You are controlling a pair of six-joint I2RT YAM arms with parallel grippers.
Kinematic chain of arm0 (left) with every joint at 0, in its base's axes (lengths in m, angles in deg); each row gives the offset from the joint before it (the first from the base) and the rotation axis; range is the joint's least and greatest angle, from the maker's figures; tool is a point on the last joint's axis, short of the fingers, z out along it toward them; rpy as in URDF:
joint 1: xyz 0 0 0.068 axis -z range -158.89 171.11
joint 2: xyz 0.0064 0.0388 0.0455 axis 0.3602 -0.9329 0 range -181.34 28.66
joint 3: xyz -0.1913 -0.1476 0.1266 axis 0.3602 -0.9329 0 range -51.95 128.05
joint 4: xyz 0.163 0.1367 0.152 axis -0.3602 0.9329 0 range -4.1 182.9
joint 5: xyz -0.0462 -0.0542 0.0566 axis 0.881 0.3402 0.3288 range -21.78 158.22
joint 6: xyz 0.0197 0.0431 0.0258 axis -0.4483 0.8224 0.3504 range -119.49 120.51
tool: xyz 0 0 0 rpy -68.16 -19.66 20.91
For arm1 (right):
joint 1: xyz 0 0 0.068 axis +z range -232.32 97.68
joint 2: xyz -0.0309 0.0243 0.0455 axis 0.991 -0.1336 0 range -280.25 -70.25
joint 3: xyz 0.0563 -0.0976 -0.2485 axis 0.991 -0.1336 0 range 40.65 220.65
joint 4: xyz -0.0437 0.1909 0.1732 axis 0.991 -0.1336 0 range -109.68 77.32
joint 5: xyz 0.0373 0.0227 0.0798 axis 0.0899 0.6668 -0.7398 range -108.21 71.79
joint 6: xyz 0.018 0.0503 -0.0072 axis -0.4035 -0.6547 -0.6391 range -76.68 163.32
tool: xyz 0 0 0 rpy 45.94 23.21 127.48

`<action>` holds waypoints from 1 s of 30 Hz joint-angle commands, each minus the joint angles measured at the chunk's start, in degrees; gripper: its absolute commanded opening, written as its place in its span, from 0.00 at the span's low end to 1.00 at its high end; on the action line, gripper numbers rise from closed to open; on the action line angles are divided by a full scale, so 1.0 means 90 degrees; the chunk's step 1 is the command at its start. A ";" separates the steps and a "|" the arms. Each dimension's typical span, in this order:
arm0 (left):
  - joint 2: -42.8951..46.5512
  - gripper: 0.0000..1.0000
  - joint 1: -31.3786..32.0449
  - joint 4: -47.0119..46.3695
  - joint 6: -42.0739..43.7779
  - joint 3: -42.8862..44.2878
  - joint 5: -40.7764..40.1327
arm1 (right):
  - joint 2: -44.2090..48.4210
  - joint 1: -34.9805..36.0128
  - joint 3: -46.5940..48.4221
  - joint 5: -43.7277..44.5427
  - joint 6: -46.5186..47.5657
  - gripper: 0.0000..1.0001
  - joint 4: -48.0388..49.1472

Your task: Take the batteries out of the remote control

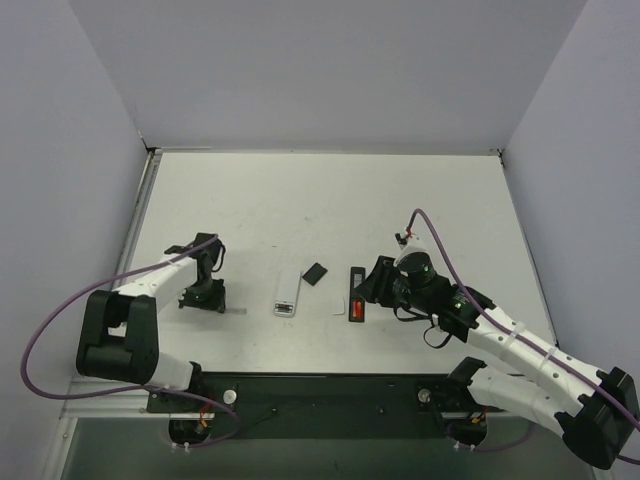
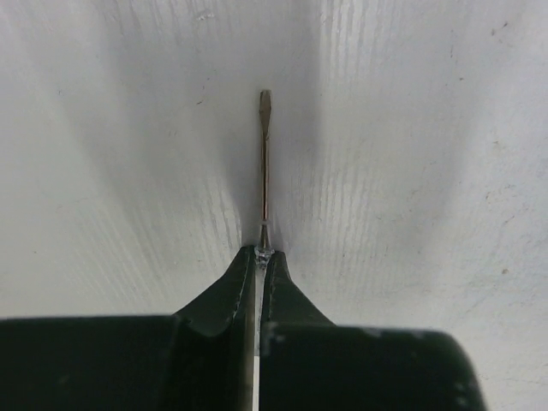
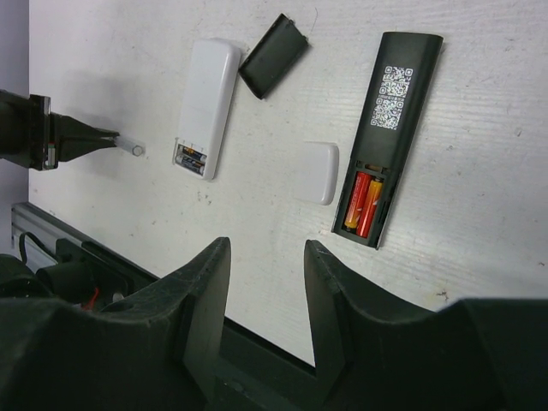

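Observation:
The black remote control point(image 1: 356, 285) lies back up on the table, its battery recess uncovered. Two red batteries point(image 3: 363, 204) sit side by side in that recess at the near end of the remote control point(image 3: 398, 103). My right gripper point(image 3: 267, 248) hovers just right of the remote, open and empty. It also shows in the top view as the right gripper point(image 1: 378, 285). Far to the left, my left gripper point(image 2: 264, 253) is shut on a small flat-tip screwdriver point(image 2: 265, 163) down at the table surface, well apart from the remote.
A white remote point(image 3: 205, 107) with its own recess open lies left of the black one. A small black cover point(image 3: 274, 53) and a white cover point(image 3: 317, 171) lie between the two. A metal rail point(image 3: 51, 235) runs along the table's near edge.

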 commanded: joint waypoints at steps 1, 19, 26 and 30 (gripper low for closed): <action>0.0142 0.00 0.0043 0.0021 -0.0827 -0.0317 0.0048 | -0.0032 -0.0059 0.0036 0.0077 0.0165 0.36 -0.0153; 0.3510 0.00 0.1175 -0.2730 0.1510 -0.1496 0.1490 | -0.1368 0.0330 0.0271 -0.1496 0.0506 0.60 0.1935; 0.3746 0.00 0.1800 -0.3681 0.1244 -0.1597 0.1835 | -0.2531 0.1073 0.1081 -0.1262 0.0956 0.60 0.2473; 0.3766 0.00 0.2133 -0.3895 0.1010 -0.1655 0.1835 | -0.3107 0.1210 0.1325 -0.1407 0.1015 0.57 0.2912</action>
